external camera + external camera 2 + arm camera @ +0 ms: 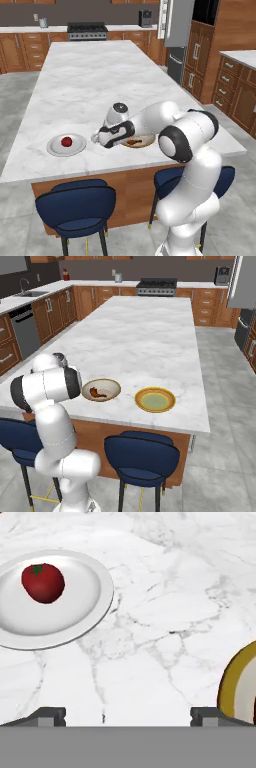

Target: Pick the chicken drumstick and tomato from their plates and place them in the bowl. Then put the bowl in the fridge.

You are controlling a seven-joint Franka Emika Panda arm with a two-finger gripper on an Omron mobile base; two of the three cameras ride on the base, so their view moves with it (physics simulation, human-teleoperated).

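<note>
The gripper (128, 716) is held with jaws wide apart and empty above bare marble. The tomato (43, 582) lies ahead and off to one side of the jaws on the grey plate (95, 602). If the jaws are lowered off-centre, the round, glossy tomato could be nudged and rolled off the plate.

Left base view: I look from behind the arm's left, forward and down over the table (100, 85), mid-range, toward the fridge (175, 30) at far right; right base view: I look from behind the arm's right, same table (150, 336), toward the far wall of cabinets; both share the drumstick's plate near the front edge; hand view: close over the marble, facing down, grey plate (95, 587) upper left, rim of the drumstick's plate at right.
</note>
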